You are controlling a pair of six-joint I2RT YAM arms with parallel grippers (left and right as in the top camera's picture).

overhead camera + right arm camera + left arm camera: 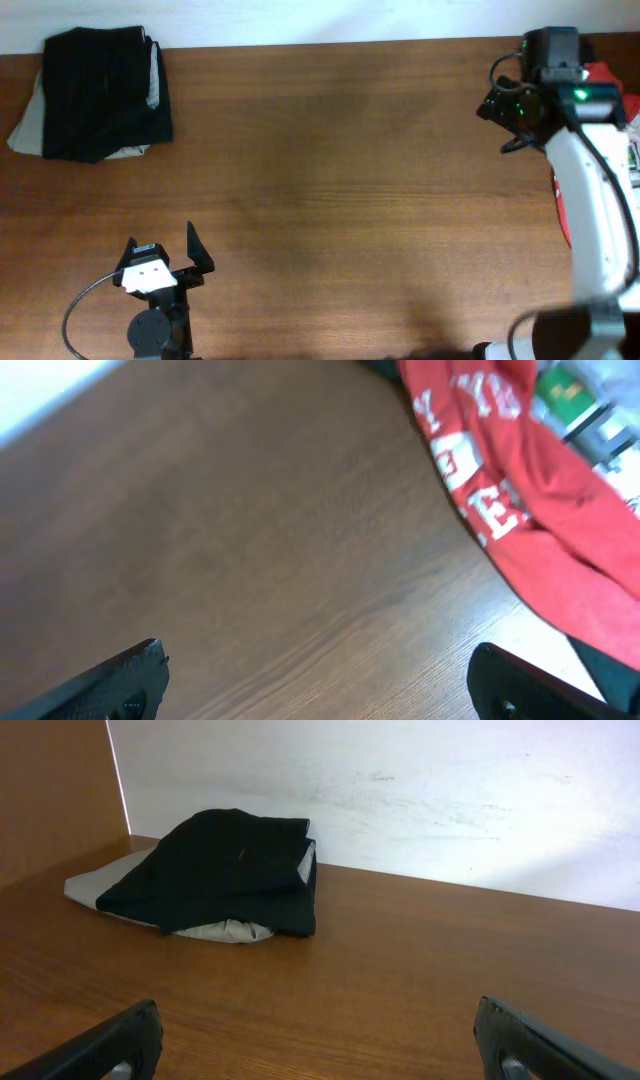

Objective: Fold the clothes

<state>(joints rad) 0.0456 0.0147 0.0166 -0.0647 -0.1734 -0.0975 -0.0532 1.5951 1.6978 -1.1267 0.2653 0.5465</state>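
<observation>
A folded stack of clothes, a black garment on a grey one, lies at the table's far left corner; the left wrist view shows it against the white wall. A red garment with white lettering lies at the table's right edge, mostly hidden behind the right arm in the overhead view. My left gripper is open and empty near the front left, far from the stack. My right gripper is open and empty above the far right of the table, just left of the red garment.
The wooden table spans the view, with a white wall along its far edge. More items, white and green, lie beside the red garment at the right edge. A cable loops by the left arm's base.
</observation>
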